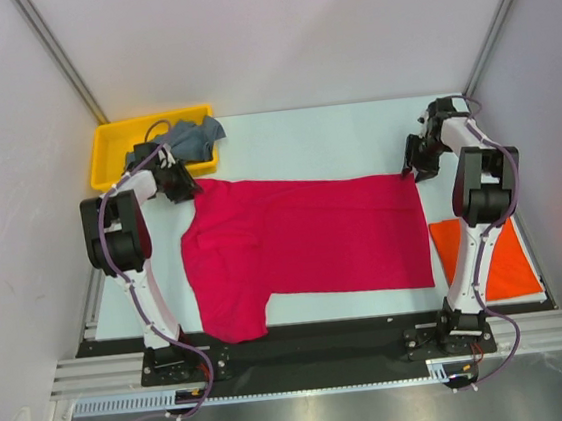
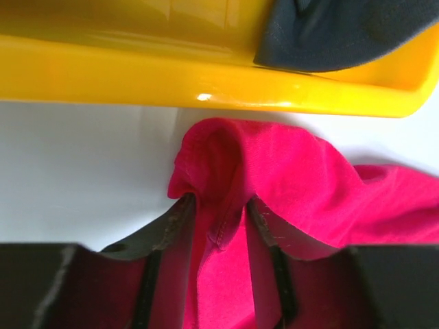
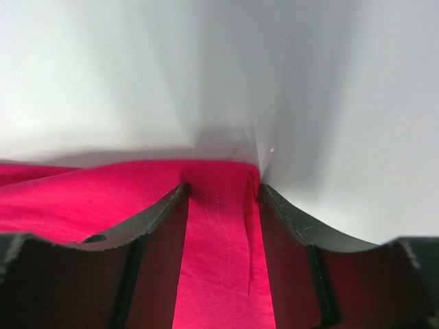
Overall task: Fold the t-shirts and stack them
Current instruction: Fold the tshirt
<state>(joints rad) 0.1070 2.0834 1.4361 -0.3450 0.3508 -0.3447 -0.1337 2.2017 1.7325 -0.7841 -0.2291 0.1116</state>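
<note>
Shirt (image 1: 305, 243), crimson, lies flat mid-table (image 1: 303, 133), its long axis running left to right: hem to the right, sleeves to the left, one sleeve pointing at the near edge. Your left gripper (image 2: 219, 202) sits at the far left corner, just beside the tray (image 1: 105, 161), half closed about a raised fold; you cannot tell whether it is clamped. Your right gripper (image 3: 221, 188) stands part open astride the flat far right hem corner, gripping nothing. The grey shirt (image 1: 193, 137) lies in the tray, the orange shirt (image 1: 508, 265) flat by the right arm.
</note>
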